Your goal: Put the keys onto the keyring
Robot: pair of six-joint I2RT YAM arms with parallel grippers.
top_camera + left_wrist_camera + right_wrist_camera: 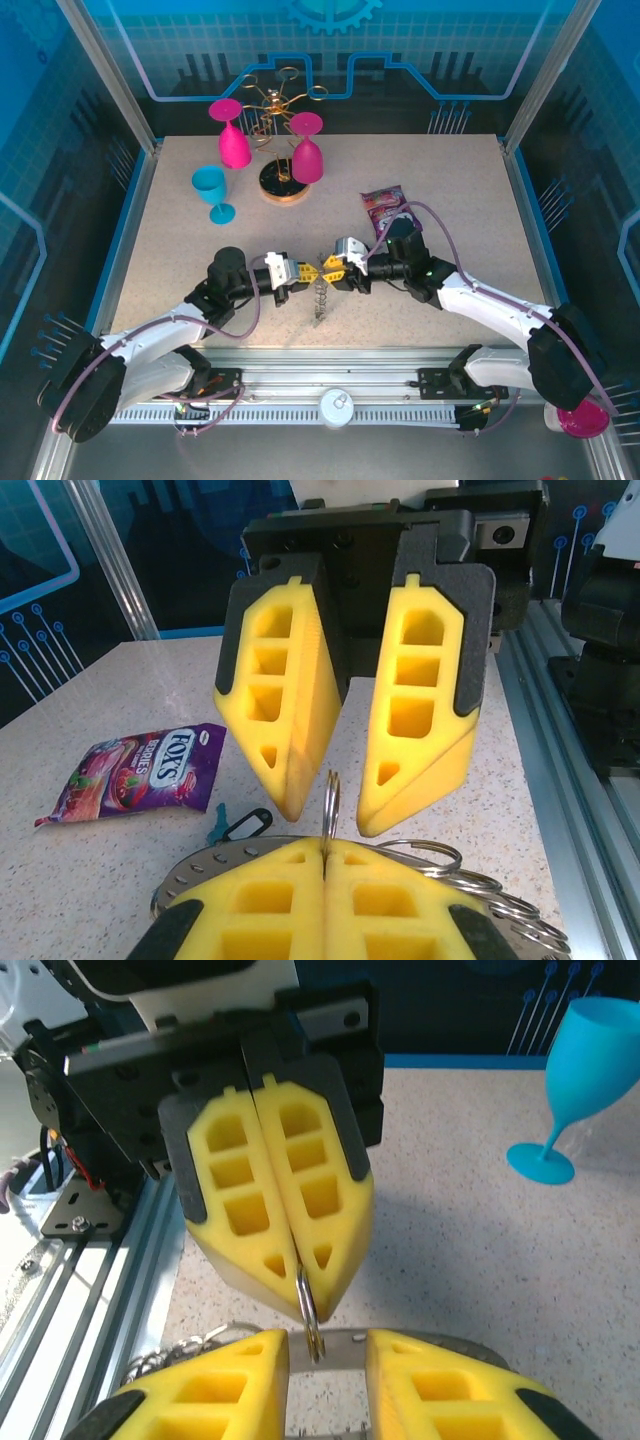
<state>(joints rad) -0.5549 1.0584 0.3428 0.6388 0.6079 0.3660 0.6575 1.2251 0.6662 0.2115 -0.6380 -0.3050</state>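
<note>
The left pincer point(325, 848) sits at the bottom edge of its own wrist view. Its two yellow honeycombed fingers are pressed together with no gap, nipping one small upright wire loop point(330, 798). That loop belongs to the keyring point(190, 872), a large flat grey metal hoop edged with many such loops. The hoop spreads beneath the fingertips, with more loops fanned along its right rim.

Facing it tip to tip, the right pincer point(335, 818) stands partly open, one yellow finger on either side of the pinched loop. From its own wrist camera the loop hangs in the gap and appears to touch neither pad.

From above, the two pincers meet near the front middle of the speckled beige bench point(450, 180), with the keyring under them. Whether its lower edge rests on the bench I cannot tell.

Just past the keyring's far rim lies a tiny key with a black plastic tag point(247, 824), a teal-green piece point(214, 826) touching it. A purple foil sweet packet point(140, 772) lies near them.

At the back of the bench stands a gold wire rack point(272, 100) on a round base. A magenta goblet point(233, 145) sits bowl-down on each side of it, and a blue goblet point(212, 185) stands upright nearby.
</note>
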